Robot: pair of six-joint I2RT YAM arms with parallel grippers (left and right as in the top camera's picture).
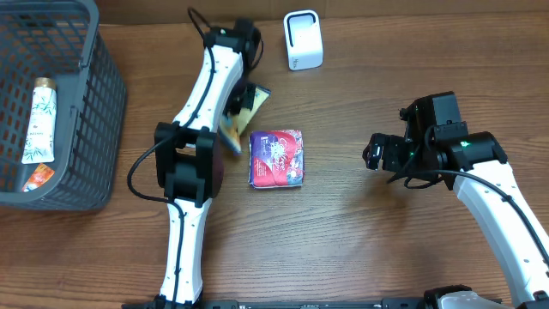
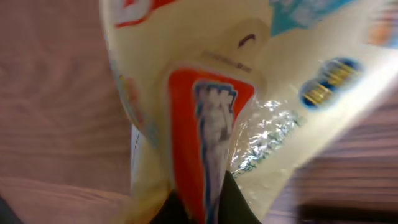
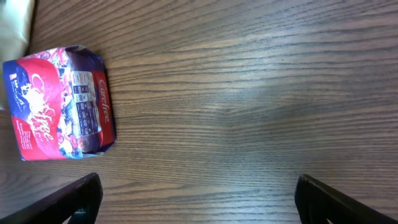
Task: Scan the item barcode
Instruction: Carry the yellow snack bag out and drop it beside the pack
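Observation:
My left gripper [image 1: 238,110] is shut on a yellow packet [image 1: 253,103] with red and blue print, held above the table a little left of and below the white scanner [image 1: 303,40]. The packet [image 2: 249,93] fills the left wrist view, its red-printed fold pinched in my left gripper [image 2: 202,205]. A red and purple packet [image 1: 275,158] lies flat on the table just below the held one. My right gripper [image 1: 373,154] hovers open to the right of that packet [image 3: 59,102]. Only bare wood shows between the fingers of my right gripper [image 3: 199,199]. No barcode is readable in any view.
A grey plastic basket [image 1: 94,129] stands at the far left, holding a white tube [image 1: 39,120] and a small orange item [image 1: 36,177]. The wooden table [image 1: 360,240] runs between the two arms.

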